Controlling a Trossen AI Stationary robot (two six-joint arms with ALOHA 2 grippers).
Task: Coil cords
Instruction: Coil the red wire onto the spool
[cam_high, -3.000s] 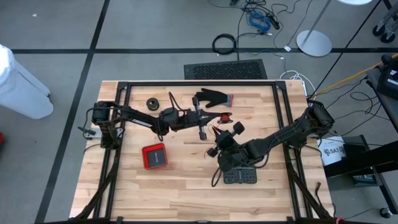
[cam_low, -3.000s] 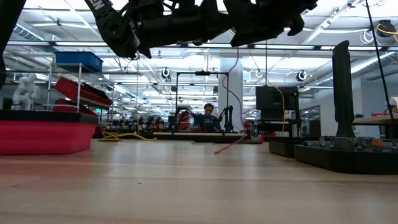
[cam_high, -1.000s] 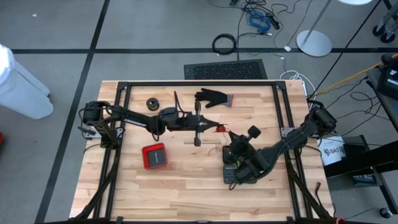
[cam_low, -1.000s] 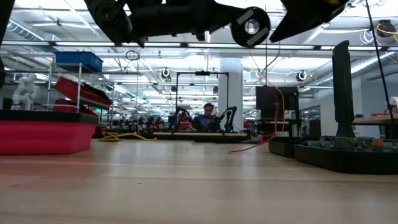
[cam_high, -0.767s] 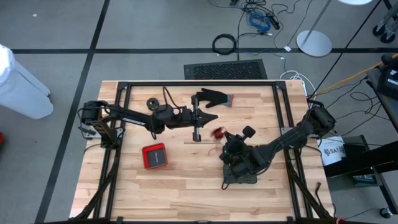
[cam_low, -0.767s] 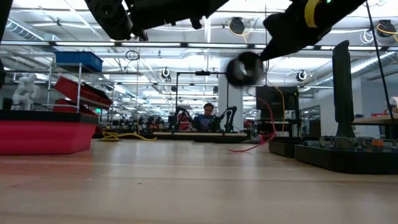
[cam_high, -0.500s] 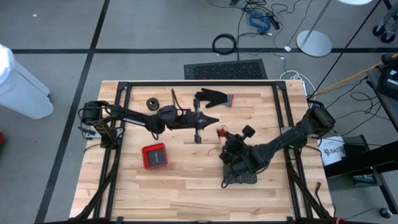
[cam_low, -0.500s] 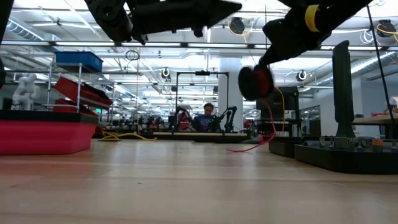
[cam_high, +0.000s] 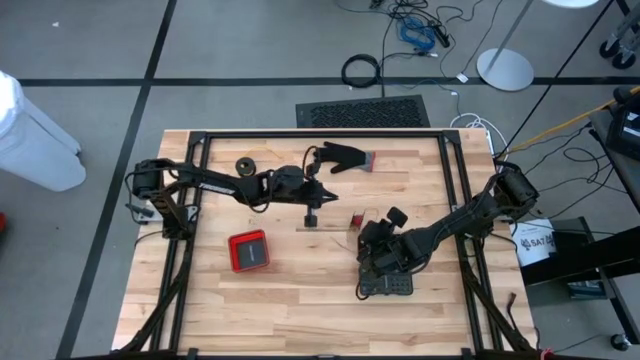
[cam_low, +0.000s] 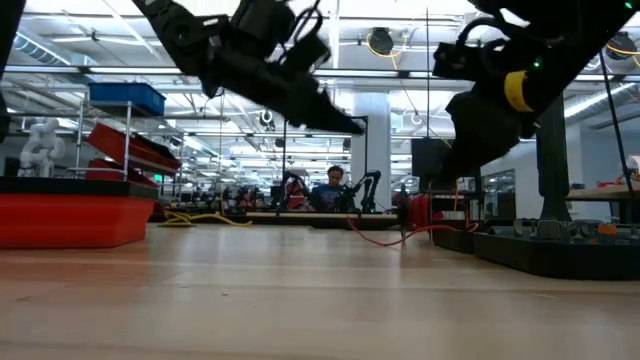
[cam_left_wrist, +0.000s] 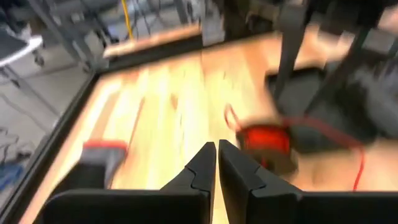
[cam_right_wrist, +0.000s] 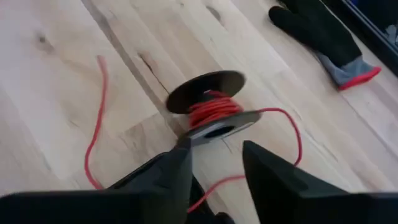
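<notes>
A small spool (cam_right_wrist: 211, 107) with black flanges and red cord wound on it lies tilted on the table near the middle (cam_high: 357, 220). Its loose red tail (cam_right_wrist: 96, 124) trails over the wood. My right gripper (cam_right_wrist: 216, 148) is open just short of the spool, one finger on each side of its near flange. My left gripper (cam_high: 318, 203) hangs shut above the table, left of the spool, tipped downward toward it (cam_left_wrist: 216, 163). The left wrist view shows the spool (cam_left_wrist: 264, 140) blurred ahead. A second, dark spool (cam_high: 245, 165) sits at the far left. My right gripper has one fingertip (cam_right_wrist: 182, 148) right beside the rim of the spool's near flange (cam_right_wrist: 198, 135). Whether they touch, I cannot tell. The fingers slant down from the table's right, and the spool lies on the wood.
A black glove with a red cuff (cam_high: 345, 157) lies at the far edge. A red box (cam_high: 248, 250) sits at the near left, and a black tray (cam_high: 386, 283) lies under my right arm. A black frame (cam_high: 320, 134) borders the table.
My right gripper has come down toward the table with the red spool, which was up in the air and now lies on the wood with its tail trailing. My left gripper has tipped downward and sunk a good way.
</notes>
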